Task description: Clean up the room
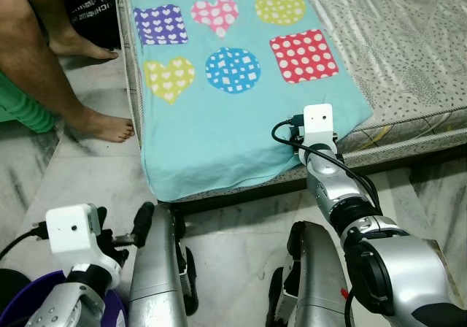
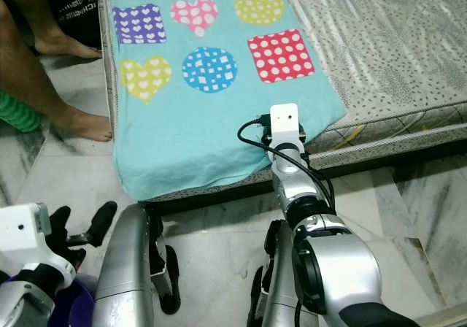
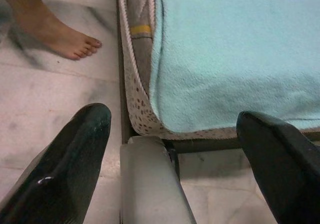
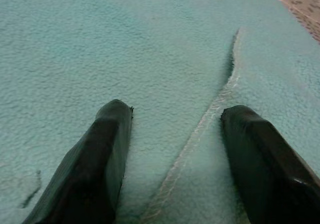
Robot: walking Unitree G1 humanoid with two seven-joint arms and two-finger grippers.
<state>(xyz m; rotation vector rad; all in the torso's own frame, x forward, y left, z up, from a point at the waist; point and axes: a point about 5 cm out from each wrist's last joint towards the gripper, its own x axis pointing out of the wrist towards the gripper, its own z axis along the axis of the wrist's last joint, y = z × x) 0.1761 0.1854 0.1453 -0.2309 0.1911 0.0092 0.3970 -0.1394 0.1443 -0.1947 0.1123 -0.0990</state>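
Across the bed (image 1: 408,57), a turquoise fleece blanket (image 1: 211,130) printed with polka-dot hearts, circles and squares lies spread flat, its near edge hanging over the mattress side toward the robot. At roughly 1 o'clock from the robot's legs, the right end effector (image 4: 172,119) rests on the blanket's near right corner, fingers (image 4: 107,149) spread wide and pressed into the pile, a stitched hem running up between them; nothing is clamped. A red square with white dots sits just beyond, at 12 o'clock from that arm. To the blanket's right, at 2 o'clock, the bare grey speckled mattress cover shows.

At 9 o'clock, the left end effector (image 3: 172,129) hovers high above the marble floor (image 1: 87,174), its fingers set wide apart and empty, aimed at the bed's near left corner and the robot's own silver leg (image 1: 157,268). A purple bucket (image 1: 22,305) sits under that arm at 8 o'clock. At 10 to 11 o'clock, a person's bare feet (image 1: 102,125) stand on the floor just beside the bed, with a green plastic stool at the frame's edge.
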